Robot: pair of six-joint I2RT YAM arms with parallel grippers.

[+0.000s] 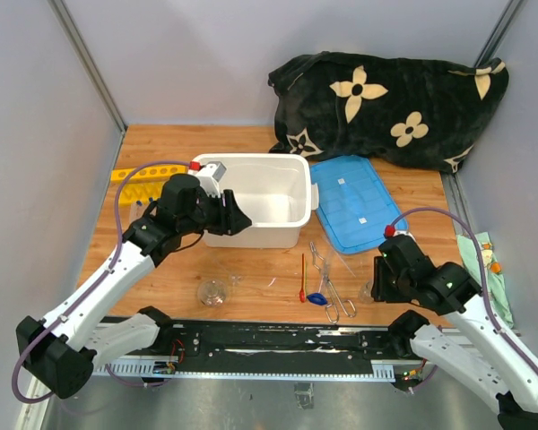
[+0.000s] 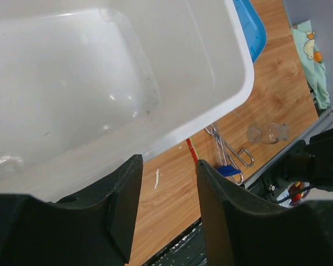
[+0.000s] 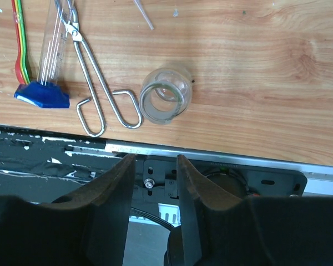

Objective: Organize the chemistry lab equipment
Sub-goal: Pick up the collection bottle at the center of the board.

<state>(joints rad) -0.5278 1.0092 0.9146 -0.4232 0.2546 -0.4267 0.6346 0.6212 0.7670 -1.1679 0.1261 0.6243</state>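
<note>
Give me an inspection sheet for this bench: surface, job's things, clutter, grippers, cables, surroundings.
Surface: wooden table, no spill seen.
Job's things: yellow rack back left; glass flask front centre; small flask front right; tongs, red-handled spatula and blue-capped test tube together in front of the white tub.
Clutter: white tub, its blue lid flat to the right; black flowered cloth back right.
Grippers: left gripper open, empty, at the tub's near wall; right gripper open, empty, near the small flask.
Cables: a looped cable on the left arm, another on the right.
Surroundings: grey walls; green cloth at the right edge.
</note>
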